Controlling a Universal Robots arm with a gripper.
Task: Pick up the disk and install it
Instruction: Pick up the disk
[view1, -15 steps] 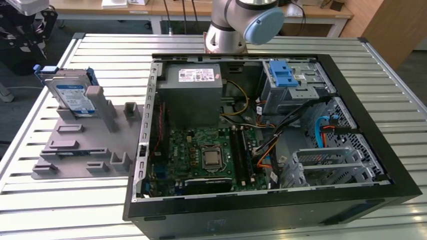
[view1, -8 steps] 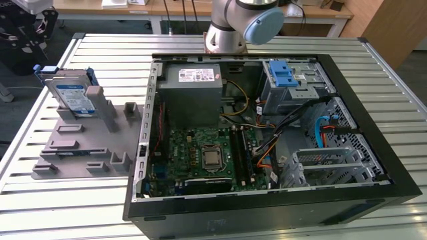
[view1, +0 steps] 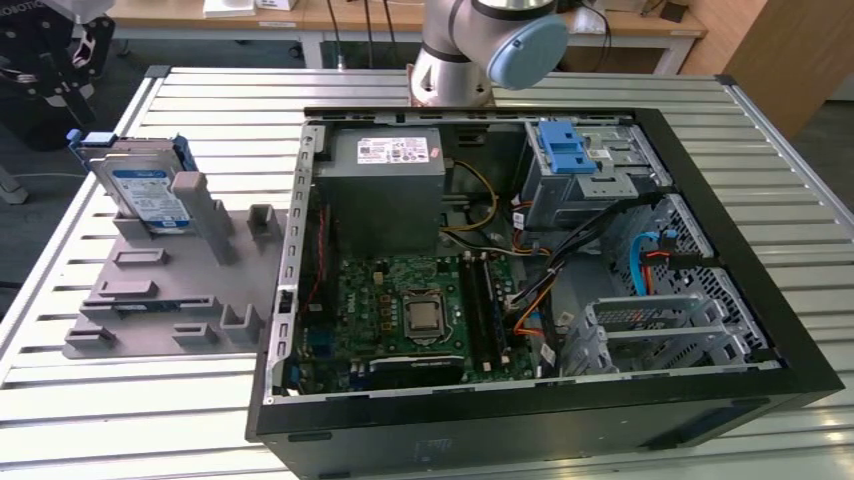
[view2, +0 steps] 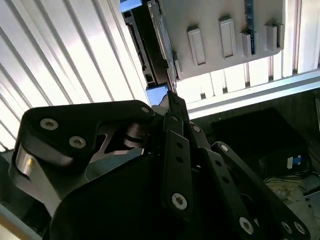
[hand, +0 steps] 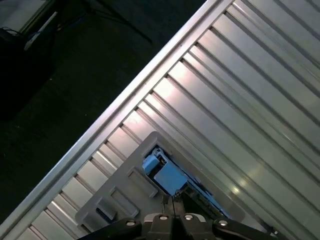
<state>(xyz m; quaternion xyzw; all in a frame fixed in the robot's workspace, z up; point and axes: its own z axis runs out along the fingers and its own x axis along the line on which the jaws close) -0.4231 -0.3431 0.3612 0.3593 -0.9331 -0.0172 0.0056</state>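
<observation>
We find the disk (view1: 140, 190) upright in its grey holder (view1: 160, 290) on the slatted table (view1: 214, 100), at about 9 o'clock from the open computer case (view1: 747, 250) in the exterior view. In the first wrist view the gripper (hand: 173, 202) sits just beside the disk's blue frame, its fingers drawn together and holding nothing. We cannot tell whether they touch it. We judge neither pickup nor installation done, and the drive cage (view1: 587, 165) has not received the disk.
</observation>
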